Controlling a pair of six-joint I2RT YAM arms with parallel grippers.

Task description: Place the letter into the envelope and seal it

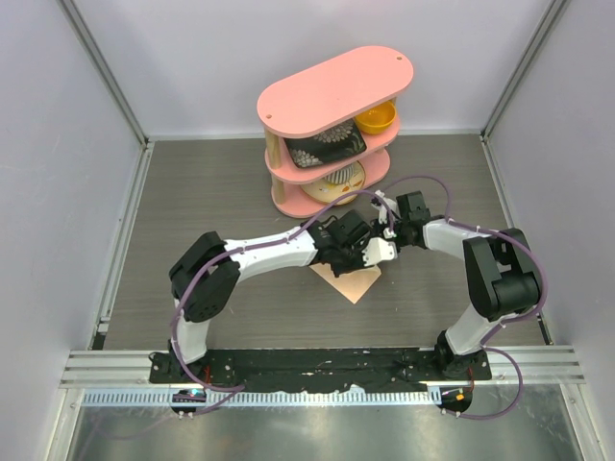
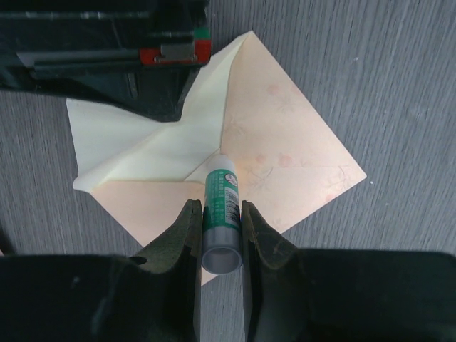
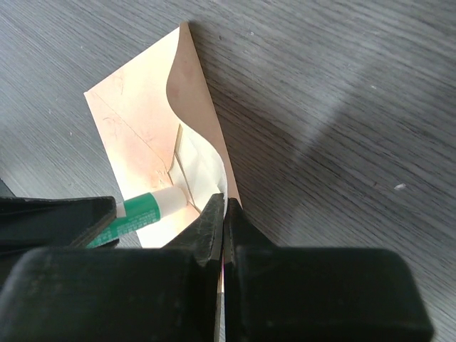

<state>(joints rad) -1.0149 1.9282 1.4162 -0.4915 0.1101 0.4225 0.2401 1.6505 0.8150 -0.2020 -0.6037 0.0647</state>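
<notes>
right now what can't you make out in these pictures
Top view: most of the envelope, under the left gripper and right gripper.
Left wrist view: part of the envelope's flap, behind the right gripper; the glue stick label, too small.
Right wrist view: the glue stick's rear, behind the left gripper.

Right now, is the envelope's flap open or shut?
Open. The right gripper pinches the flap and holds it curled up off the envelope, with the glue stick tip at the gap.
</notes>
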